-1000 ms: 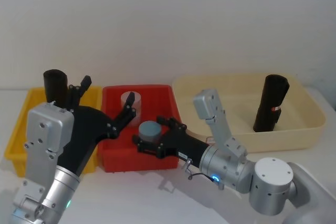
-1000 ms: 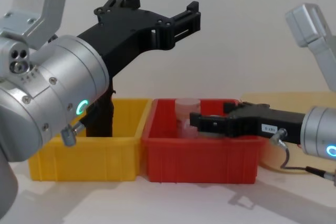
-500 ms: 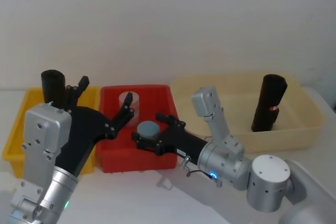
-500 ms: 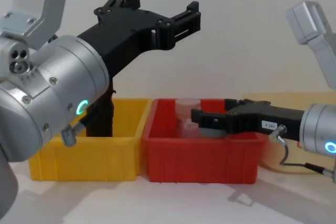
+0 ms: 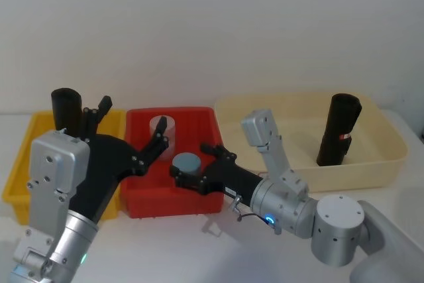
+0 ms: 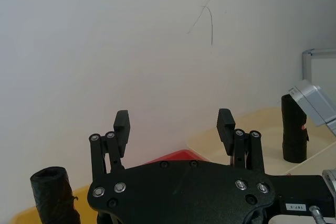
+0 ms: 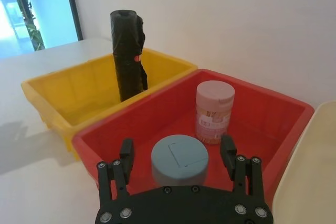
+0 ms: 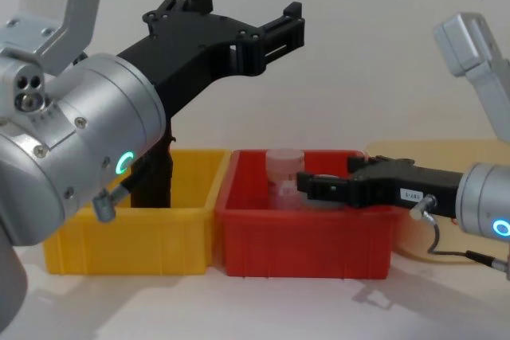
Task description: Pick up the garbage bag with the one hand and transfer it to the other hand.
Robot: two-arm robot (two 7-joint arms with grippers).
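White wall is sitting behind a pale table that is holding three bins side by side: a yellow bin, a red bin in the middle, and a cream tray. One rolled black garbage bag is standing upright in the yellow bin, and a second black roll is standing in the cream tray. The right gripper is reaching low over the red bin with its fingers spread wide, holding nothing, and a grey-lidded jar is sitting between them. A clear jar with a pale lid is standing just behind it. Compared with a second ago, the right gripper is sliding a little farther to the robot's right across the red bin, away from the yellow one. That probably means it is lining up with the grey-lidded jar in the red bin, though it is not holding the jar yet. The left gripper is hanging up high above the yellow and red bins, spread wide and empty, and it is not moving at all. It looks like it is waiting to take the bag. No bag is being lifted yet, so the task is only getting started.
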